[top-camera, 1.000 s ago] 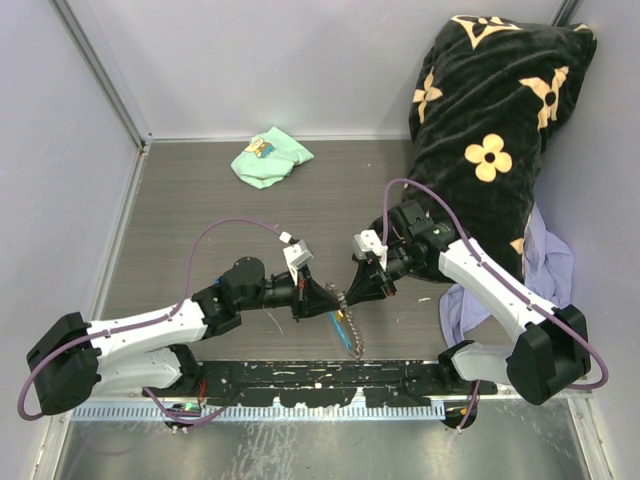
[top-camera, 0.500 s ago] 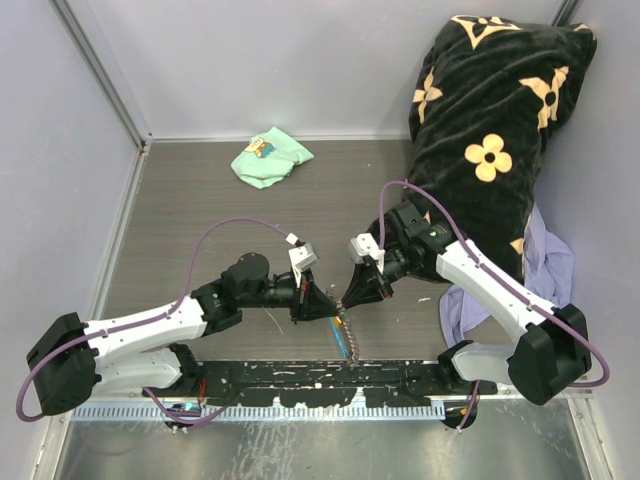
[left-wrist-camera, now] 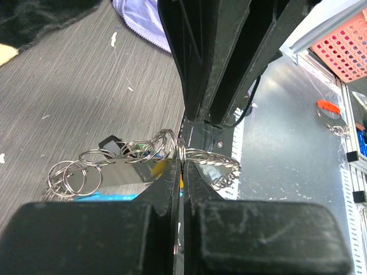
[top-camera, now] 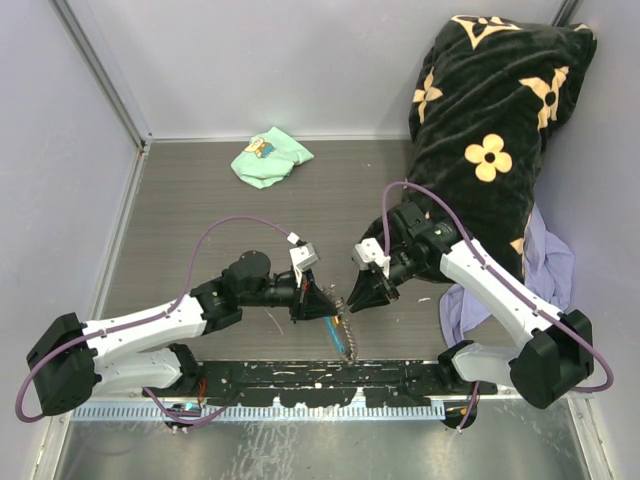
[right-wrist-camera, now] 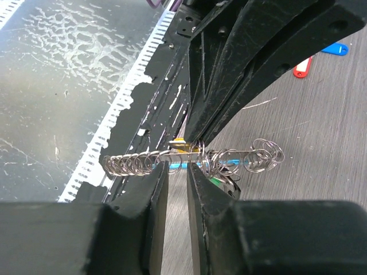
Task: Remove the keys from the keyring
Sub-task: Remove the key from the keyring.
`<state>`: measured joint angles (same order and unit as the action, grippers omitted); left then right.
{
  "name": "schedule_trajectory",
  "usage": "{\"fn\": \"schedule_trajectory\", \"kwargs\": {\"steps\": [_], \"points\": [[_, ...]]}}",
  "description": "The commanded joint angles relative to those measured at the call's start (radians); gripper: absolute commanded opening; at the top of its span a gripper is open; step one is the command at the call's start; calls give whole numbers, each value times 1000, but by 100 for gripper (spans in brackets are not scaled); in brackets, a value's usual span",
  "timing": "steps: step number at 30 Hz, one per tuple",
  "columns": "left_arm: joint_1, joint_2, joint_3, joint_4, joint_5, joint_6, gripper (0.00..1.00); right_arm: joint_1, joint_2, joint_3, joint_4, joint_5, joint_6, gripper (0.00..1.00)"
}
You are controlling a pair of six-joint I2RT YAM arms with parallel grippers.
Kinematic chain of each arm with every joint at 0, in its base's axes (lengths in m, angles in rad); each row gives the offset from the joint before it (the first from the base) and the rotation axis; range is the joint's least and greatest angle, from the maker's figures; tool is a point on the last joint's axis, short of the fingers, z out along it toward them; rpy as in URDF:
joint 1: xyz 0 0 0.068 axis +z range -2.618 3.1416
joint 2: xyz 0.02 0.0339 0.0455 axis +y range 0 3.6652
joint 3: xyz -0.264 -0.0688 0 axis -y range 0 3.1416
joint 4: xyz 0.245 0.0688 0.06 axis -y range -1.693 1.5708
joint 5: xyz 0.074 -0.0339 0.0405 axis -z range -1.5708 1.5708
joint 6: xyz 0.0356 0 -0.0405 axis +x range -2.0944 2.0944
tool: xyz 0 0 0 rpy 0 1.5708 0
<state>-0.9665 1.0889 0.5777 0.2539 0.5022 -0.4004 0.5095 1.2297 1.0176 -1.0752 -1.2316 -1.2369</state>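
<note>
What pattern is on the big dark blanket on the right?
The blanket is black with pale yellow flower shapes; the top view shows it best.

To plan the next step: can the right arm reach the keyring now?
Probably yes: the right end effector sits at the keyring, pinched by the left end effector; nothing lies between.

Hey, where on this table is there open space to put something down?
Bare table lies between the left wall and the mint-green cloth, and between that cloth and the black flowered blanket. It is crowded near centre, where left gripper and right gripper meet at the keyring, and at right by the lavender cloth.
</note>
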Motion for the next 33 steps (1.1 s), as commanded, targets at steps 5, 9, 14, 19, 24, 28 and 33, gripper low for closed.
{"fn": "schedule_trajectory", "kwargs": {"steps": [5, 9, 14, 19, 24, 28, 33], "points": [[7, -19, 83, 30, 15, 40, 0, 45, 25, 35, -43, 41, -35, 21], [7, -20, 89, 27, 18, 45, 0, 47, 37, 37, -22, 61, -4, 19], [8, -24, 93, 23, 21, 50, 0, 47, 36, 35, 17, 83, 46, 18], [8, -35, 94, 19, 26, 51, 0, 47, 40, 30, 55, 90, 90, 19], [7, -26, 96, 30, 36, 44, 0, 48, 41, 20, 94, 62, 137, 27], [7, -16, 96, 40, 34, 38, 0, 49, 43, 18, 104, 42, 151, 30], [8, -8, 102, 34, 31, 40, 0, 55, 45, 14, 120, 35, 179, 31]]}}
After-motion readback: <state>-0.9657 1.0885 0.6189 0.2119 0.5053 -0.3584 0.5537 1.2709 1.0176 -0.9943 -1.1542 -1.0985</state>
